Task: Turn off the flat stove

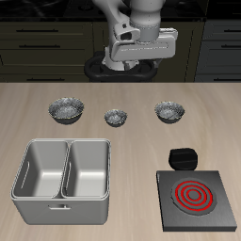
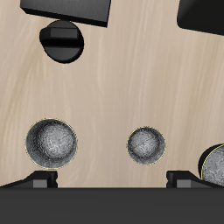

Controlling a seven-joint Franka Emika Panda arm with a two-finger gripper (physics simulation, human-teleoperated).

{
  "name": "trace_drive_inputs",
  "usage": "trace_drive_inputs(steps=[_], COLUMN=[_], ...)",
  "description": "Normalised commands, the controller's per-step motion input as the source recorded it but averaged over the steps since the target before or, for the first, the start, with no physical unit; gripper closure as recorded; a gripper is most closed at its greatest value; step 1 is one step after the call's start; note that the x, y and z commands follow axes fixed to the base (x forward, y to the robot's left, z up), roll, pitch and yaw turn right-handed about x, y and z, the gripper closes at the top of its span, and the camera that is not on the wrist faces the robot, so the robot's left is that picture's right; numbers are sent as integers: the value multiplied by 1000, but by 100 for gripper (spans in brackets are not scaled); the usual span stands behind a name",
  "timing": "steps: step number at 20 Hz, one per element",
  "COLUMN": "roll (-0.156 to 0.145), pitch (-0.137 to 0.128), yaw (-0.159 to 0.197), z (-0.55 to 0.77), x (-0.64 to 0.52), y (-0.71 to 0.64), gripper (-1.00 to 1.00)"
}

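Observation:
The flat stove (image 1: 198, 200) is a thin dark grey slab near the table's front edge. Its burner rings (image 1: 192, 196) glow red. Its rounded black knob (image 1: 181, 157) sits at the slab's back edge. In the wrist view the knob (image 2: 63, 40) shows beside a dark strip of the stove (image 2: 70, 8). My gripper (image 1: 135, 62) hangs high over the back of the table, far from the stove. Its two fingertips (image 2: 39, 180) stand wide apart and hold nothing; the gripper (image 2: 112, 180) is open.
Three small grey bowls (image 1: 66, 110) (image 1: 116, 118) (image 1: 169, 112) stand in a row across the table's middle, below my gripper. A twin-basin metal tray (image 1: 64, 193) sits near the front edge, beside the stove.

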Motion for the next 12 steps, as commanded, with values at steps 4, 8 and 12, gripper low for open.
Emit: trace_drive_inputs(steps=[4, 8, 12], roll=[19, -29, -41], pitch=[-11, -14, -23], yaw=[3, 1, -3], z=[227, 112, 117], x=[397, 282, 355], y=[171, -47, 15], gripper=[-100, -100, -100])
